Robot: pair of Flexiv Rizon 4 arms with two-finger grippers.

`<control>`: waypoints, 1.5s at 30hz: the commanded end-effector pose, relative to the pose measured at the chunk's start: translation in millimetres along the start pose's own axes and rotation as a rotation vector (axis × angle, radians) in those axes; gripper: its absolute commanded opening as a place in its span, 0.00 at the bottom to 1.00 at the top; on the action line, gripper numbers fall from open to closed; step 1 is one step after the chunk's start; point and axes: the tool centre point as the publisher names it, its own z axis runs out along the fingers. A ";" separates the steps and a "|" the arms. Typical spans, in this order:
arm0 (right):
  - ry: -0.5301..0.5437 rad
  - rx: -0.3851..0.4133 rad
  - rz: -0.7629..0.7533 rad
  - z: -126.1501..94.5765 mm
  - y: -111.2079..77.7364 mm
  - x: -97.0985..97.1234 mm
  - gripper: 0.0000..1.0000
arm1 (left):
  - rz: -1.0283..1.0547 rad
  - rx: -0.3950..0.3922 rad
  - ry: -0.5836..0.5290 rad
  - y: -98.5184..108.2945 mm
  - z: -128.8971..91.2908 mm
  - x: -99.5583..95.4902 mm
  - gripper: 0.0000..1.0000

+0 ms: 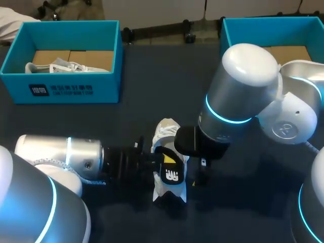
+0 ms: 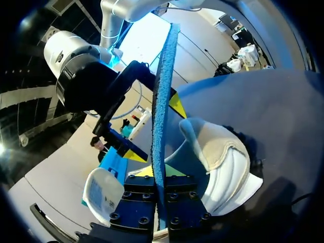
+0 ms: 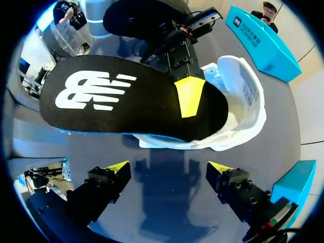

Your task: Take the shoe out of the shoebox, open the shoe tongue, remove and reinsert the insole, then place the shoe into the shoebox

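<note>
Item: white shoe (image 1: 166, 130), laid on the dark table (image 1: 126, 121) at its middle, outside both blue shoeboxes (image 1: 61, 90) (image 1: 238, 28). Long axis is run from near edge to far edge; which end is the toe cannot be told.

Insole (image 3: 126, 101): black, lifted over the shoe along the same line, logo end turned toward the robot.

Left gripper (image 2: 159, 172): closed upon the insole, pinched from both faces.

Right gripper (image 3: 169, 167): fingers spread wide, nothing held, poised just beside the shoe.
</note>
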 end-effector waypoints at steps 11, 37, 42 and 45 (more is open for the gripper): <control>-0.002 0.000 0.000 2.2 0.4 0.8 1.00 | -0.029 0.021 0.001 -17.9 -5.0 -0.6 0.31; -0.002 0.000 0.000 2.2 0.4 0.8 1.00 | 0.047 0.011 -0.037 -22.8 -0.1 6.8 0.00; -0.002 0.000 0.000 2.2 0.4 0.8 1.00 | 0.077 -0.023 -0.041 -7.2 2.1 3.5 0.00; -0.002 0.000 0.000 2.2 0.4 0.8 1.00 | 0.080 -0.041 -0.037 0.5 2.7 1.4 0.00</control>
